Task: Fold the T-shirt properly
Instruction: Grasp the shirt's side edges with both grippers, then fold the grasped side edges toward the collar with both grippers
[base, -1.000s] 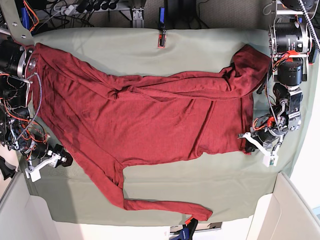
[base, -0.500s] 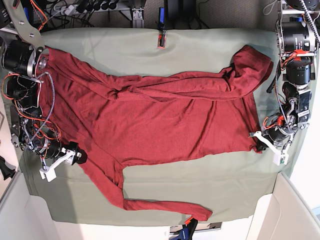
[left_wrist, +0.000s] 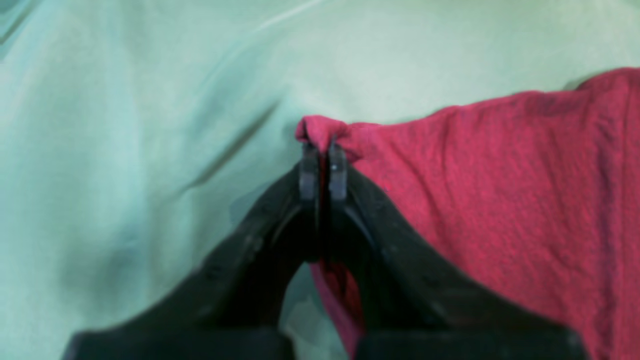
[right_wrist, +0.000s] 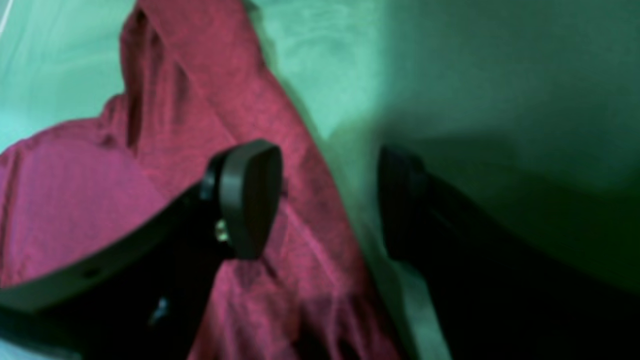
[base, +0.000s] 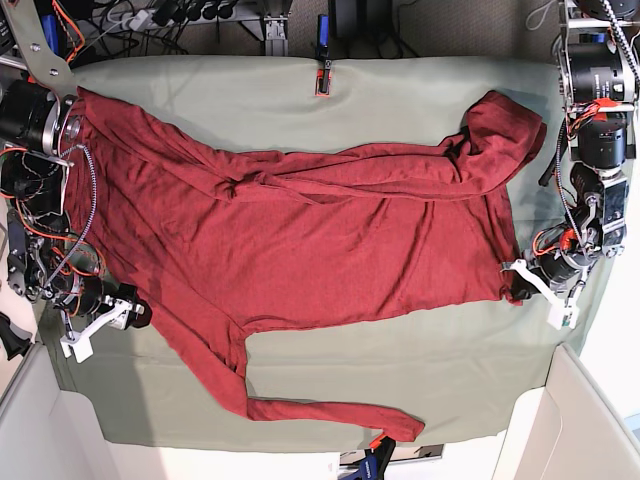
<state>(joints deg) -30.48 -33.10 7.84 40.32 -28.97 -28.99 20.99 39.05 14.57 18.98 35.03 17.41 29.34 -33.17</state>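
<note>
Red T-shirt (base: 300, 230) corner pinched by left end effector (left_wrist: 323, 150), wrist view only; right end effector (right_wrist: 325, 200) spread

Base view evenly lit, sharp, mild edge bending. Both wrist views soft, blurred. Right wrist view dim at right, dark shadow across sage-green cloth-covered surface (right_wrist: 500, 125). No glare.

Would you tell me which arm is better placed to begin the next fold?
Probably left: the left gripper is shut on the T-shirt corner, while the right gripper is open, holding nothing.
</note>
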